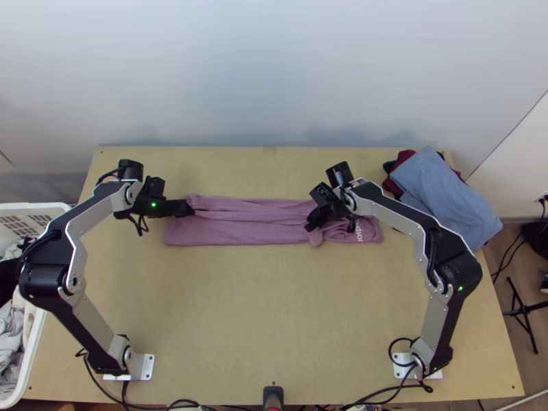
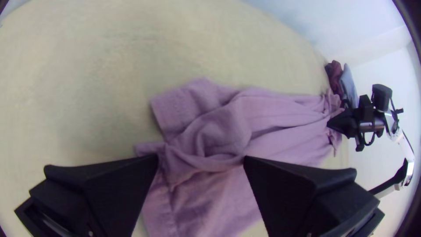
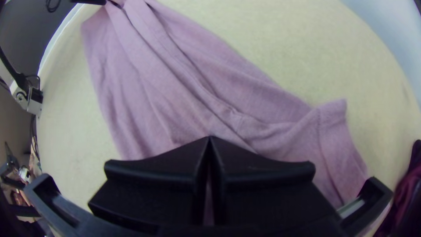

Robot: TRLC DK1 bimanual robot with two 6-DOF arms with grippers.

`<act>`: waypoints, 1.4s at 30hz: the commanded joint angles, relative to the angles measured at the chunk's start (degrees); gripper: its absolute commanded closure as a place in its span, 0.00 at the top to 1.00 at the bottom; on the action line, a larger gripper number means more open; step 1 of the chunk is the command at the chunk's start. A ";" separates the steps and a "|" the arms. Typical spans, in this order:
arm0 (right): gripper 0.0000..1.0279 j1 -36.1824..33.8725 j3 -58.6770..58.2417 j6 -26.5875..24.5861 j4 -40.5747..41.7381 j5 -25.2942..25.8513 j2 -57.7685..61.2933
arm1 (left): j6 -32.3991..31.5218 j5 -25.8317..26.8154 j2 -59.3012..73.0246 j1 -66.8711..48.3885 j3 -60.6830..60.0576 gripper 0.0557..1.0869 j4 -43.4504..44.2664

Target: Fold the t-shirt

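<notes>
The mauve t-shirt (image 1: 253,233) lies across the table as a long, narrow folded strip with lengthwise creases, its print near the right end. At its left end my left gripper (image 1: 190,209) is low over the cloth; in the left wrist view the left gripper (image 2: 201,161) stands open, with bunched t-shirt (image 2: 219,131) between and beyond its fingers. Towards the strip's right end is my right gripper (image 1: 310,226). In the right wrist view the right gripper (image 3: 209,139) has its tips together on the t-shirt (image 3: 175,96), and creases gather towards them in the left wrist view.
A pile of blue-grey (image 1: 445,195) and dark red cloth (image 1: 404,164) lies at the table's back right corner. A white basket (image 1: 34,342) with clothes stands off the left edge. Bare table (image 1: 274,308) spreads between the strip and the arms' bases.
</notes>
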 commanded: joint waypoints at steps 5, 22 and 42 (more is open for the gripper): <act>0.03 -0.12 1.24 0.39 0.10 0.02 1.76 | -0.69 3.66 3.78 -1.91 3.22 0.90 -4.86; 0.03 0.23 1.86 0.74 0.10 0.02 2.38 | -1.13 7.43 5.45 -1.47 5.51 0.39 -6.70; 0.03 0.15 3.97 4.70 -7.63 -3.15 -7.91 | 1.24 13.15 2.20 1.87 4.10 0.14 -7.49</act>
